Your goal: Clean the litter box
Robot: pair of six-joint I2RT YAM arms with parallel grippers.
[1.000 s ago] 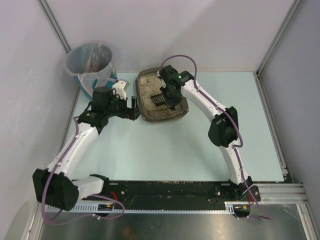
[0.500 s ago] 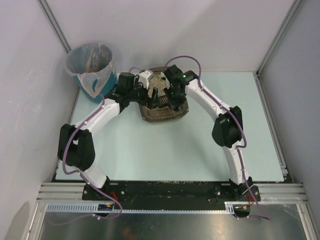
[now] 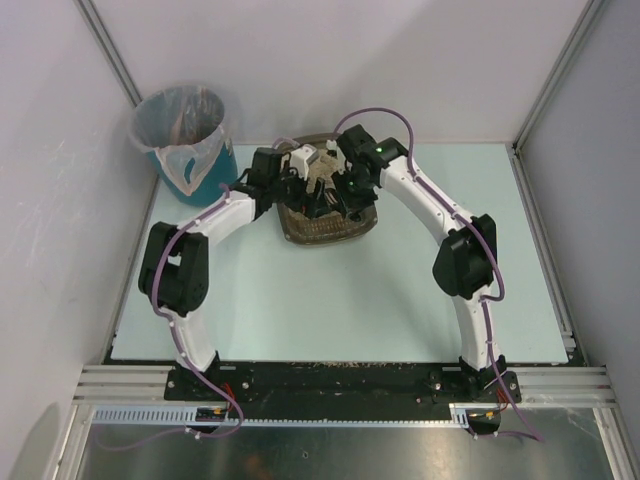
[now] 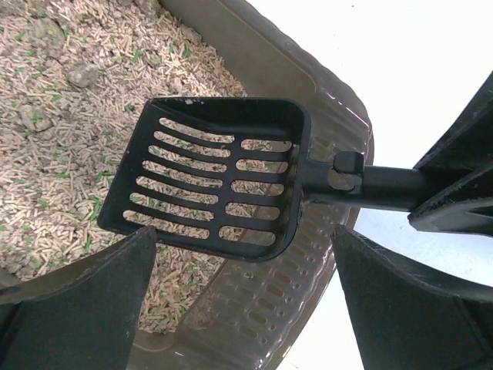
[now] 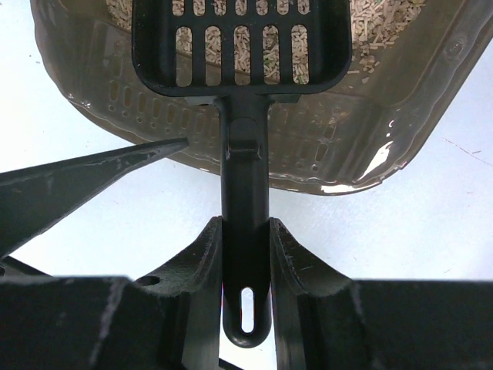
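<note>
Left arm has swung in from the 9 o'clock side of the tray since a second ago, and its left gripper [image 4: 243, 254] now hangs over the litter box [image 3: 325, 238] with fingers spread wide, nothing between them. The right gripper [image 5: 246, 247] is clamped on the handle [image 5: 245, 193] of a black slotted scoop [image 4: 216, 185]. The scoop's head sits over the beige granules [image 4: 62, 116] just inside the tray's rim.

Seen from above, the litter box lies toward 12 o'clock on the pale table [image 3: 350, 300], with the teal bin [image 3: 185, 130] apart from it at 10 o'clock. Both wrists crowd over the tray there, hiding part of it and most of the scoop. In the left wrist view the tray is cut off at 9 and 12 o'clock, and the handle runs out toward 3 o'clock into a dark shape that is cropped. The right wrist view loses the scoop's far end at 12 o'clock; a dark wedge enters from 9 o'clock, and what it belongs to is unclear
</note>
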